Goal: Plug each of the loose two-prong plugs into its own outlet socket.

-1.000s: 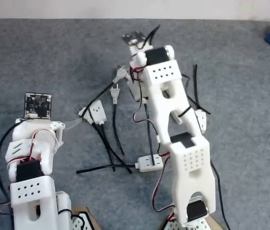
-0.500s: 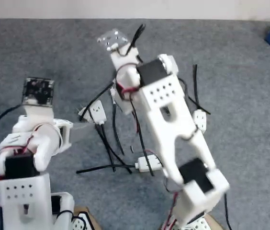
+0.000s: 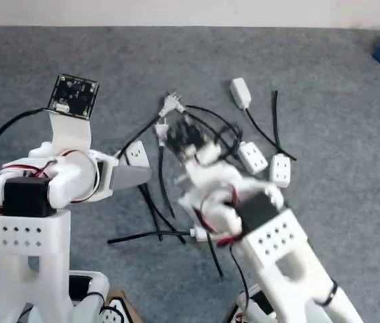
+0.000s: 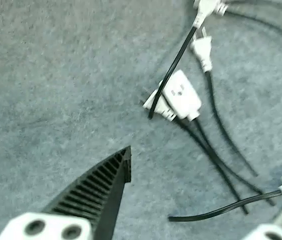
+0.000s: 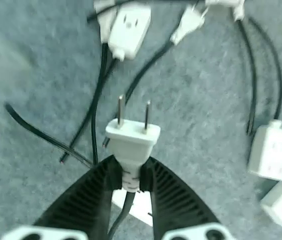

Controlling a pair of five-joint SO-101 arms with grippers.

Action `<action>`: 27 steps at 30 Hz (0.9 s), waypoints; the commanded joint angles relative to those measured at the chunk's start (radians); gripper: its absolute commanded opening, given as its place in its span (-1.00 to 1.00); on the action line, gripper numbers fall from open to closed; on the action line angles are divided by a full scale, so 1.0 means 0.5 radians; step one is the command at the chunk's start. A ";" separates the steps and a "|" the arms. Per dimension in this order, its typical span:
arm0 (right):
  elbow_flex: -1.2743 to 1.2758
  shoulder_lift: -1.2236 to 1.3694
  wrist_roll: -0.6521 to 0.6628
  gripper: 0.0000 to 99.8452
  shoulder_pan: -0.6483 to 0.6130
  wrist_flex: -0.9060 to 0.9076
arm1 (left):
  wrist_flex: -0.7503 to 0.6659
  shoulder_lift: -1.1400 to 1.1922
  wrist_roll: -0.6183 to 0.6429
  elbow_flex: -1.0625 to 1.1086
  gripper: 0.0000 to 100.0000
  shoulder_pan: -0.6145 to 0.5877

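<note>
Hazard: the outlet socket (image 5: 128, 25) lies loose on the grey table (image 3: 55, 60) among crossed cords. By my judgement it would skid or turn under a push unless pinned, and the two-prong plug (image 5: 131, 137), gripped only at its narrow cord end, could pivot and miss the slots. Right pincer (image 5: 130, 170): closed to a narrow gap around that plug's base, prongs pointing forward, well short of the socket. Left pincer (image 4: 208, 175): spread wide, holding nothing, near the same socket.
</note>
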 commanded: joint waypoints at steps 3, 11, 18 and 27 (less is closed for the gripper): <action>0.103 -0.198 -0.064 -0.99 -0.063 -0.109 | 0.003 0.011 0.190 -0.072 -0.05 0.195; 0.032 -0.290 -0.083 -0.99 -0.256 0.014 | -0.368 0.011 0.187 0.348 -0.05 0.216; -0.192 -0.287 -0.068 -0.99 -0.256 0.176 | -0.647 0.011 0.147 0.667 -0.05 0.207; -0.173 -0.130 -0.021 -0.99 -0.198 0.060 | -0.632 0.005 0.150 0.529 -0.05 0.158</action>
